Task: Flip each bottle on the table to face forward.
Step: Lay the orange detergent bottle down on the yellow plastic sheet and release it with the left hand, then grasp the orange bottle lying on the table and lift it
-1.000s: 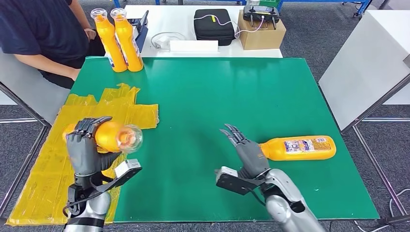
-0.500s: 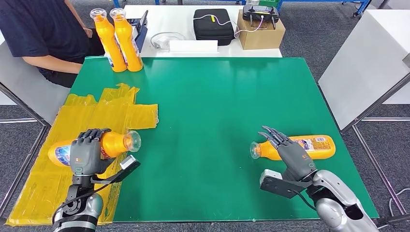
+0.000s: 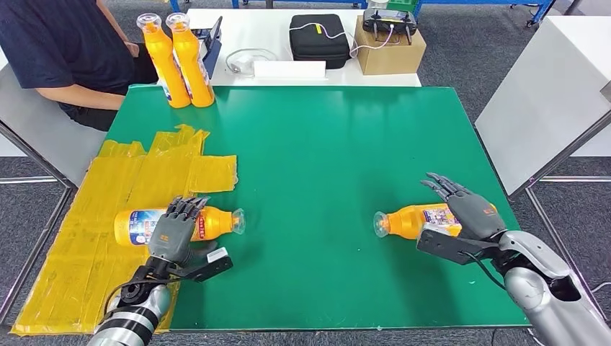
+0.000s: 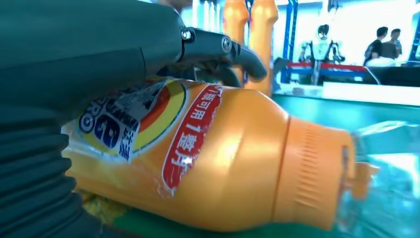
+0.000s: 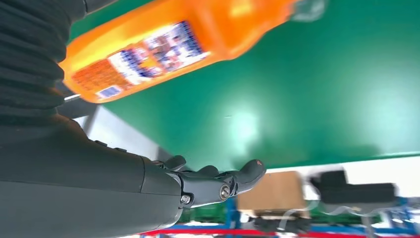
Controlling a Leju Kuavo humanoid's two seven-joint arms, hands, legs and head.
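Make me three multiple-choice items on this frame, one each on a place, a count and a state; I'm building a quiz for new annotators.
1. Where does the bottle under the left hand lie?
A. on the yellow plastic sheet
B. on the white table
C. on the floor

2. How many orange bottles stand upright at the green table's far corner?
A. one
B. two
C. four

3. What is the right hand doing?
A. lifting its bottle
B. hovering open over a lying bottle
C. gripping the cap

Key: 1 A, the left bottle lies across the yellow sheet under the left hand. 2 B, two upright bottles stand side by side. 3 B, the right hand spreads its fingers above the right bottle.
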